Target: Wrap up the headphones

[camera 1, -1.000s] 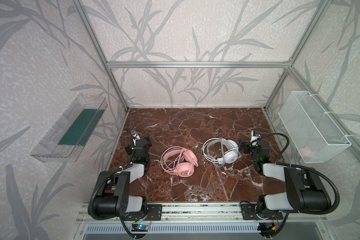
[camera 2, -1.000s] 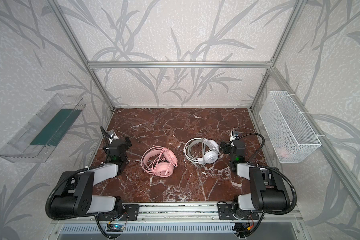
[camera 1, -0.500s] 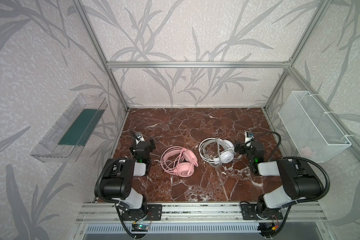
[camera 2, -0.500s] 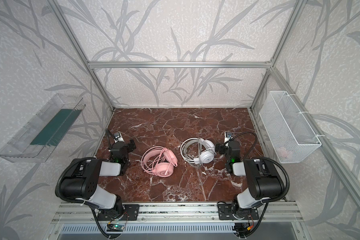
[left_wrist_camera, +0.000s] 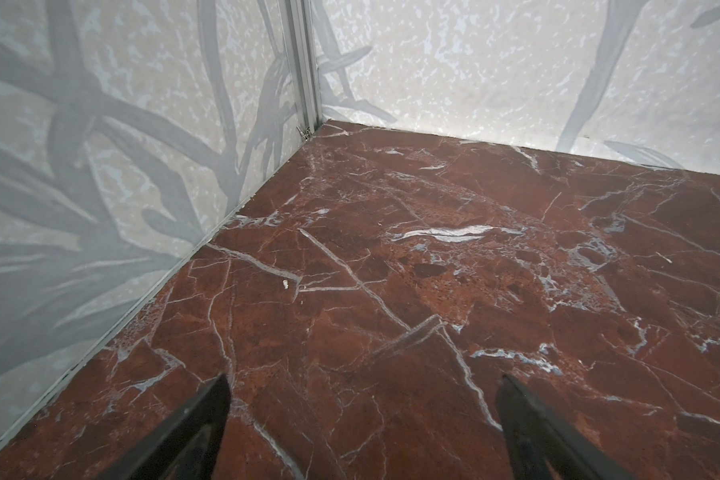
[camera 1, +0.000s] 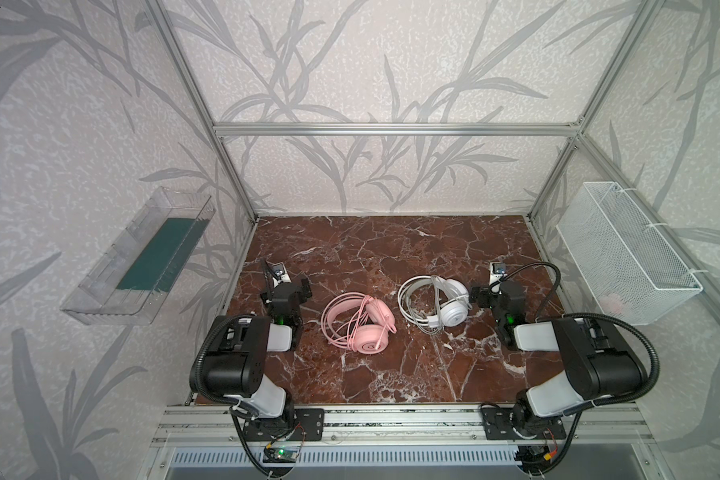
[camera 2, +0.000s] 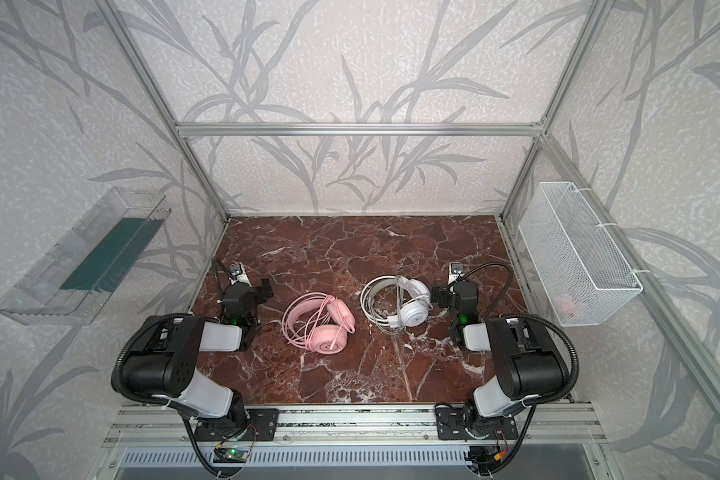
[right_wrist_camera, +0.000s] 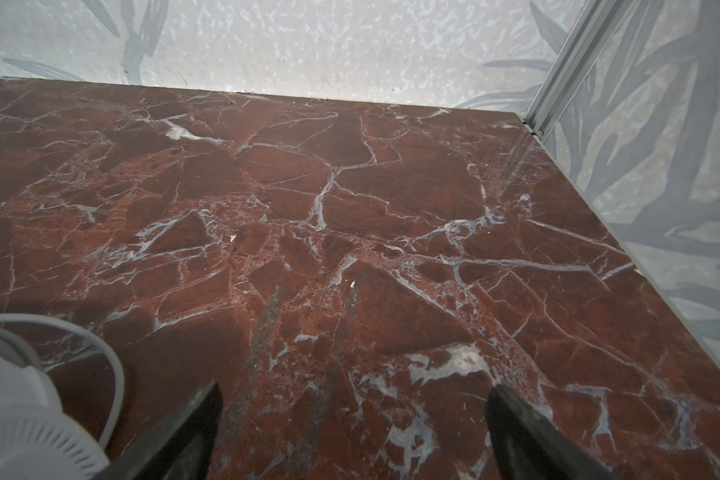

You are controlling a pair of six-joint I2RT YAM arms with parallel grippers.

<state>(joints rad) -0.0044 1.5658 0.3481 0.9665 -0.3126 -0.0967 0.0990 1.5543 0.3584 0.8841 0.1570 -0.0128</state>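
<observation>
figure: two headsets lie side by side near the middle of the table (camera 1: 391, 249), the pink headphones (camera 1: 358, 328) on its left half and the white headphones (camera 1: 435, 301) on its right half, each with its cable gathered in loops over the band. there are two tools, one for each headset. the left tool (camera 1: 287, 291) has its jaws spread and empty and points toward the far wall. the pink headphones lie to its right, clearly apart from it. the right tool (camera 1: 495, 291), also spread and empty, has the white headphones just beside it on its left, with one cup (right_wrist_camera: 26, 415) close by its inner finger; whether they touch cannot be told. each headset's long axis runs roughly across the table, band loop to the left and cups to the right. as i judge it, the right tool is nearer to its headset, and either tool would need to turn inward to reach.
</observation>
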